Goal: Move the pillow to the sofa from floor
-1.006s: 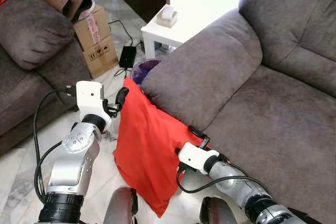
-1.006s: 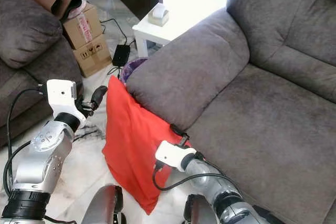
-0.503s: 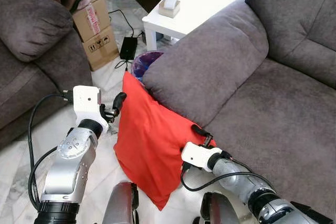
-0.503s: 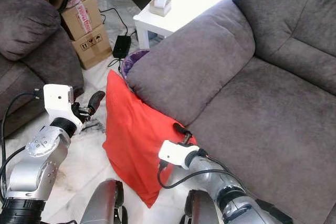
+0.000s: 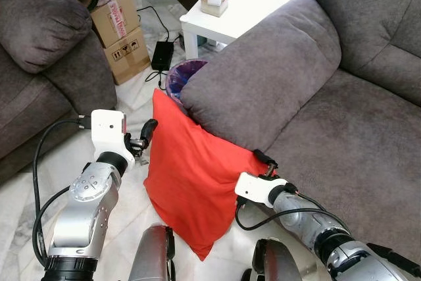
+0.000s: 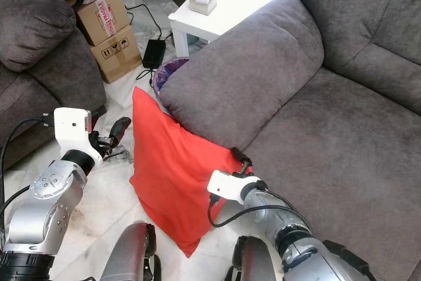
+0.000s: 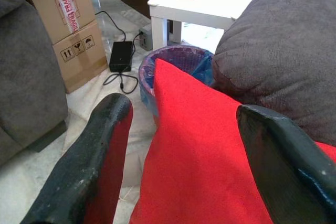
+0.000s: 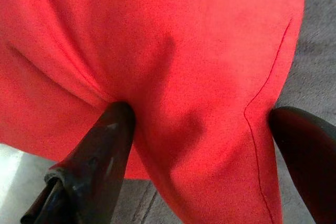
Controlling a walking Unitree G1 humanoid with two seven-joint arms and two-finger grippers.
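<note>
A red pillow [image 5: 191, 176] stands on its edge on the floor, leaning against the grey sofa's armrest [image 5: 263, 83]. My left gripper [image 5: 146, 135] is open beside the pillow's upper left edge, and in the left wrist view the gripper [image 7: 184, 108] has its fingers spread ahead of the red cloth. My right gripper [image 5: 264, 161] is at the pillow's right corner, against the front of the sofa seat [image 5: 342, 136]. In the right wrist view the gripper [image 8: 202, 114] is open astride that corner, one finger [image 8: 113, 129] pressing a dent into the fabric.
A purple-lined bin [image 5: 181, 78] stands behind the pillow, next to a white side table [image 5: 210, 24]. Cardboard boxes [image 5: 122, 31] and a black power adapter [image 5: 159, 55] lie on the marble floor. A second grey sofa [image 5: 39, 64] is at the left. My legs [image 5: 152, 261] show below.
The camera has shifted. My right gripper has slid rightward along the pillow's corner toward the sofa seat's front. The left gripper stays beside the pillow's left edge.
</note>
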